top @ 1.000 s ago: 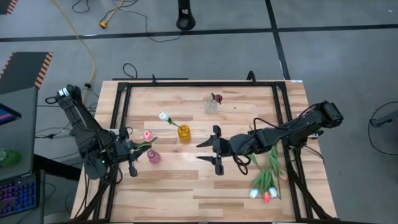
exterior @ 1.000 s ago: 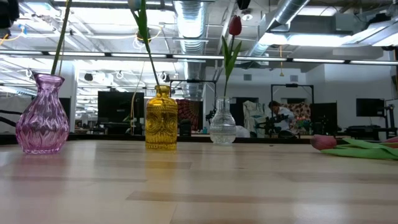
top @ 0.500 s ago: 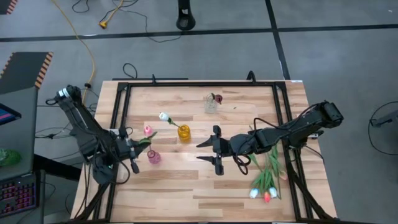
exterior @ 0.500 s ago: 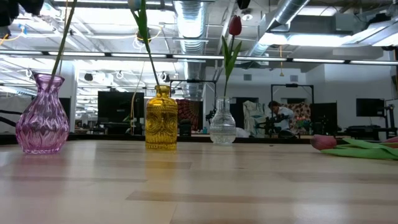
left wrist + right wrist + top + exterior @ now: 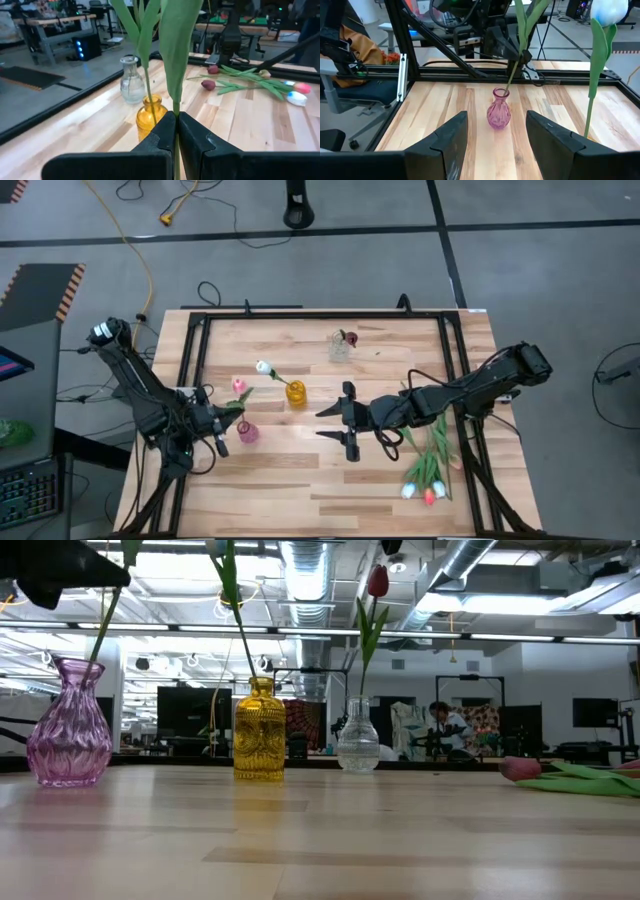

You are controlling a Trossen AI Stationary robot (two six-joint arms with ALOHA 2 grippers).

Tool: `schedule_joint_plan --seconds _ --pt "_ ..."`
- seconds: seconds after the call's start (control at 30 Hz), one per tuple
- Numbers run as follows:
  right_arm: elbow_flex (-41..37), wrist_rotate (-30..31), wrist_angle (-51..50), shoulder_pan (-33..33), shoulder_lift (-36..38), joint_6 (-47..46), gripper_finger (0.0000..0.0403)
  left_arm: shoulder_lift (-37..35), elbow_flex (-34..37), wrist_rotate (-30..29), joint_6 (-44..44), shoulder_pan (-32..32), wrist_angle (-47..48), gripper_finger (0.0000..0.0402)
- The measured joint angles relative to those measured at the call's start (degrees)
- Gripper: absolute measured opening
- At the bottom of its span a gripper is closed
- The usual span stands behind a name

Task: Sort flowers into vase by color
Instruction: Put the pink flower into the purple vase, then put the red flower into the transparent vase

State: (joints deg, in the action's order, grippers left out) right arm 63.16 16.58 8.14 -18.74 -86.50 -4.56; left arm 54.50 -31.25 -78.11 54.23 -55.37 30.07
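Flowers (image 5: 428, 472) in a loose pile at 4 o'clock on the tabletop (image 5: 300, 490), heads white and pink, stems lying flat. Right gripper (image 5: 348, 434) near the centre, jaws half open and holding nothing, facing 9 o'clock toward the purple vase (image 5: 247, 432). Left gripper (image 5: 219, 430) at 8 o'clock, jaws closed on the green stem of a pink tulip (image 5: 238, 386), stem foot inside the purple vase's neck, stem leaning. Yellow vase (image 5: 296, 393) just past centre, holding 1 white tulip (image 5: 263, 367). Clear vase (image 5: 339, 348) farthest, toward 12 o'clock, holding 1 dark red tulip (image 5: 351, 338).
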Motion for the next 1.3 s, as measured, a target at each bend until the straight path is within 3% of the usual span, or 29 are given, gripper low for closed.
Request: schedule_joint_plan --seconds 0.27,0.47,0.7,0.83,1.03,1.3 --pt "0.0 0.0 0.0 0.0 0.0 0.0 0.0227 -0.1 0.3 4.4 0.3 0.0 0.0 0.001" --pt "0.0 0.0 0.0 0.0 0.0 0.0 0.0227 -0.1 0.3 5.2 1.7 0.0 0.0 0.0065" --pt "0.0 0.0 0.0 0.0 0.0 -0.1 0.0227 -2.5 0.3 14.3 -1.1 0.0 0.0 0.0117" --pt "0.0 0.0 0.0 0.0 0.0 -0.1 0.0227 -5.5 0.3 18.4 -0.9 0.0 0.0 0.0123" --pt "0.0 0.0 -1.8 0.0 0.3 -0.1 0.0227 -10.3 0.3 18.9 -3.7 0.0 0.0 0.0117" --pt "0.0 0.0 -16.9 0.0 5.1 -11.0 0.0227 -11.2 0.3 19.3 -5.3 0.0 -2.6 0.0116"
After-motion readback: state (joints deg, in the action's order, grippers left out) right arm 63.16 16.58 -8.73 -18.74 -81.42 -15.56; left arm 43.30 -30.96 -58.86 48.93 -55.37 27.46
